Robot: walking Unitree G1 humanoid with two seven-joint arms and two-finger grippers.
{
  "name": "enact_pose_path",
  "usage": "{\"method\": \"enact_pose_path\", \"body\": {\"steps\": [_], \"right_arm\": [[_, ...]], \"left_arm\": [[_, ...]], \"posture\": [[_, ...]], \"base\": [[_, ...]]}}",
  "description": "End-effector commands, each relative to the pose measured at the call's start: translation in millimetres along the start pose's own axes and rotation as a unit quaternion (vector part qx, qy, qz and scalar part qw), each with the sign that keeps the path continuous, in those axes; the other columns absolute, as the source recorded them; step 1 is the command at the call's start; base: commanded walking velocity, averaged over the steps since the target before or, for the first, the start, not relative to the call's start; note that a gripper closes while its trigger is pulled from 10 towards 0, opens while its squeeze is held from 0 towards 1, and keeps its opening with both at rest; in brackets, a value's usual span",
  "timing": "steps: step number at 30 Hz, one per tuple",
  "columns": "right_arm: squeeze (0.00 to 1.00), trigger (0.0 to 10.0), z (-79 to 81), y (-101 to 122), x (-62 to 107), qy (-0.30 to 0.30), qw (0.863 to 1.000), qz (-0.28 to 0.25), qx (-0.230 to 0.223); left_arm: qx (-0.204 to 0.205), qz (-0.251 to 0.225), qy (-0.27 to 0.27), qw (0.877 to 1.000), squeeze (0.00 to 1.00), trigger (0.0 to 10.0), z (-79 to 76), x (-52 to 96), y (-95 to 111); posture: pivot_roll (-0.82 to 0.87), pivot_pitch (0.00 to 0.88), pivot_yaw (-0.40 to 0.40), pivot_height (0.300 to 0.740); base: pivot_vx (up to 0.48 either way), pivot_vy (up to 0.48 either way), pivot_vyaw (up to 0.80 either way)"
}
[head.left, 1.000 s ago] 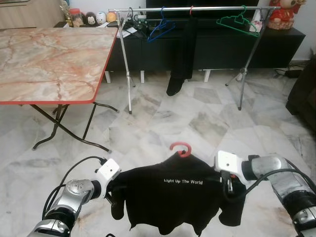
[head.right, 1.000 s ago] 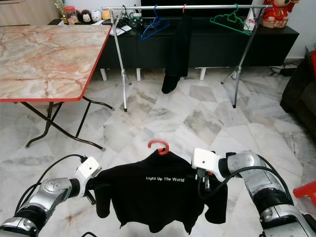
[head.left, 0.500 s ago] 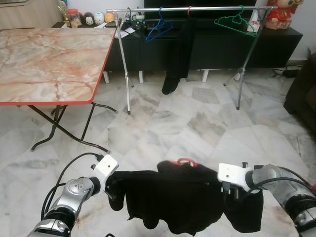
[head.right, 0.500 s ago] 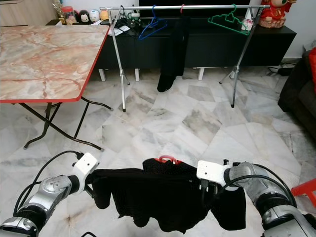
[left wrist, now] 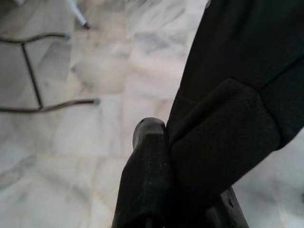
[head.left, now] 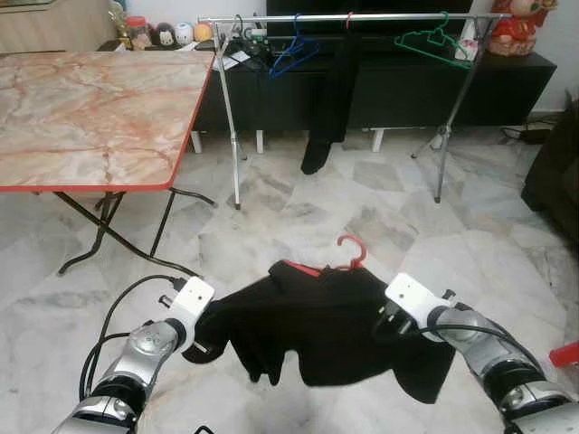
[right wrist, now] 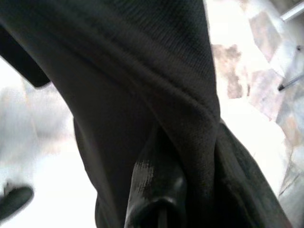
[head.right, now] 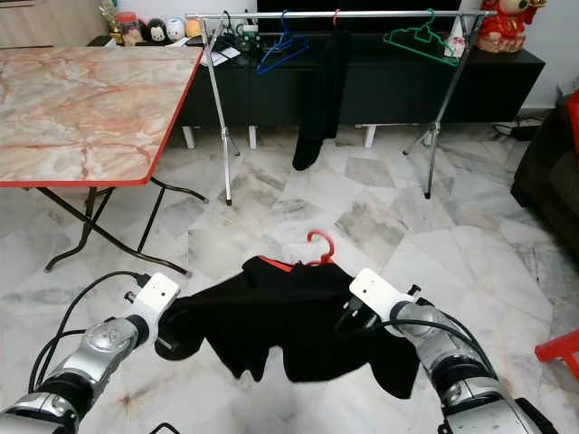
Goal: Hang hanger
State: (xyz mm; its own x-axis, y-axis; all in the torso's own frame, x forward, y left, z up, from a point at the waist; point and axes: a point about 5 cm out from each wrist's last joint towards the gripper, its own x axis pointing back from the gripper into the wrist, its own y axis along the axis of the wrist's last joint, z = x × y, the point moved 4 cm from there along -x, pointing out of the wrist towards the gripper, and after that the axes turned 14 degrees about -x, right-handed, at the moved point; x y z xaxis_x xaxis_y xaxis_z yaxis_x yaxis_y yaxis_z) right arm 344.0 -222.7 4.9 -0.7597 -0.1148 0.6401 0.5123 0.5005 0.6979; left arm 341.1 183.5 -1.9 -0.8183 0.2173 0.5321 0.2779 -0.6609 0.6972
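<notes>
The black shirt (head.left: 330, 321) on its red hanger (head.left: 351, 252) hangs stretched between the two hands above the marble floor (head.left: 298, 217), its long axis running left to right. The hanger's hook points up and away, toward the clothes rail (head.left: 353, 16) well ahead. The left hand (head.left: 201, 342) is clamped on one shoulder of the cloth; the right hand (head.left: 391, 323) pinches the other shoulder, fabric bunched around its fingers (right wrist: 156, 190).
</notes>
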Motion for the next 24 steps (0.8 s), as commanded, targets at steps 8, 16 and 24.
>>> {"method": "enact_pose_path", "body": {"steps": [8, 16, 24], "right_arm": [[0.0, 10.0, -18.8, 30, 4.0, -0.038, 0.988, -0.095, -0.113], [0.0, 10.0, -5.5, 50, 3.7, 0.003, 0.984, -0.143, -0.108], [0.0, 10.0, 32.9, 34, 4.6, 0.145, 0.984, -0.1, -0.031]], "left_arm": [[-0.02, 0.068, -0.14, 0.988, 0.0, 0.0, -58.9, 4.9, -30], [-0.036, 0.031, -0.221, 0.974, 0.0, 0.0, -87.0, 3.8, -12], [-0.047, -0.001, -0.195, 0.98, 0.0, 10.0, -77.6, -2.1, 4]], "posture": [[-0.06, 0.0, -0.02, 0.727], [-0.06, 0.0, -0.024, 0.727], [-0.06, 0.0, -0.025, 0.727]], "base": [[0.0, 0.0, 0.0], [0.0, 0.0, 0.0], [0.0, 0.0, 0.0]]}}
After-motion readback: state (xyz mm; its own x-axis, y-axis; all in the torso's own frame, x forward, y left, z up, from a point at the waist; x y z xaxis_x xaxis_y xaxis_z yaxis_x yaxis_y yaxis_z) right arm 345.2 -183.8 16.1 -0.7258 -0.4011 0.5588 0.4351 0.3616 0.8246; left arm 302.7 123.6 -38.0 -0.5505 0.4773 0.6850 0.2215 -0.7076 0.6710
